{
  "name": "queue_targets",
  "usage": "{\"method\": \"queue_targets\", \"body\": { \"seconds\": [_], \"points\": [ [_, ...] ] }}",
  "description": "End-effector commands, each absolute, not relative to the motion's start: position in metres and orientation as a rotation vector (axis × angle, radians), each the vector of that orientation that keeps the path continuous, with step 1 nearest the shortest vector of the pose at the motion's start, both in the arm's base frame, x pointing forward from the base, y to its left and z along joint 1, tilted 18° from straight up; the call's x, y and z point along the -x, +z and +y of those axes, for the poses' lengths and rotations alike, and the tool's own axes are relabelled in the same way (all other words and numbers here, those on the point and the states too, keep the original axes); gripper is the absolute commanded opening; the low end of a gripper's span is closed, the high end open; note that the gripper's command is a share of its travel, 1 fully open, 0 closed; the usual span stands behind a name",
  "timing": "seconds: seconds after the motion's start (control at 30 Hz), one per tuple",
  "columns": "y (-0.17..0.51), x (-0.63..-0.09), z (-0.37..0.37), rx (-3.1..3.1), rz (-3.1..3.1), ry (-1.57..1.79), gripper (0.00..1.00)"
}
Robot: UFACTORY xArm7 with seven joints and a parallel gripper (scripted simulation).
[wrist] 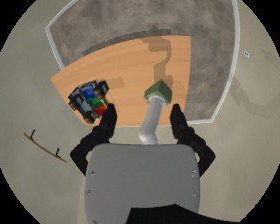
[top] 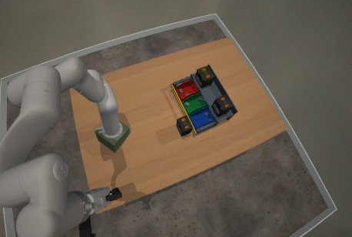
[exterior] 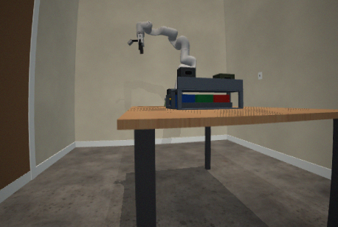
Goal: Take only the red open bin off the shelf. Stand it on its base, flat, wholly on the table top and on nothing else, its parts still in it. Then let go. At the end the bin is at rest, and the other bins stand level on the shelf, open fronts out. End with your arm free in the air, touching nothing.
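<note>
Claw point(top: 114, 195) point(exterior: 141, 49) point(wrist: 143, 110) wide open, high and empty; next (nothing's grasped yet) it must approach the red open bin point(top: 187, 89) point(exterior: 221, 99) point(wrist: 99, 111).

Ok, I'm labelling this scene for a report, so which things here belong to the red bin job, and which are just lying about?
Part of the job:
- red bin
- green bin
- blue bin
- shelf
- table top

Just lying about:
- dark box beside the shelf
- two dark boxes on top of the shelf
</note>
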State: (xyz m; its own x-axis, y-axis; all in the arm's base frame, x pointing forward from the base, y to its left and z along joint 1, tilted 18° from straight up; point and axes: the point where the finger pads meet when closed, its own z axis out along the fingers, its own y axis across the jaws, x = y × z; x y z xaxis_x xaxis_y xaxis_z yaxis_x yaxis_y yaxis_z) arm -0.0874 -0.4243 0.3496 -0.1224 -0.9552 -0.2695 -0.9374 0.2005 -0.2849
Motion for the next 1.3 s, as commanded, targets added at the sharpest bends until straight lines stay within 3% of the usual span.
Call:
{"method": "queue_targets", "body": {
  "seconds": [0.0, 0.87, 1.03, 1.27],
  "points": [
    [0.351, 0.087, -0.425, 1.906, 2.037, -0.076, 1.0],
    [0.351, 0.087, -0.425, 2.043, 1.966, -0.078, 1.0],
    [0.351, 0.033, -0.431, 2.215, 1.764, -0.035, 1.0],
    [0.351, 0.033, -0.431, 2.215, 1.764, -0.035, 1.0]
  ]
}}
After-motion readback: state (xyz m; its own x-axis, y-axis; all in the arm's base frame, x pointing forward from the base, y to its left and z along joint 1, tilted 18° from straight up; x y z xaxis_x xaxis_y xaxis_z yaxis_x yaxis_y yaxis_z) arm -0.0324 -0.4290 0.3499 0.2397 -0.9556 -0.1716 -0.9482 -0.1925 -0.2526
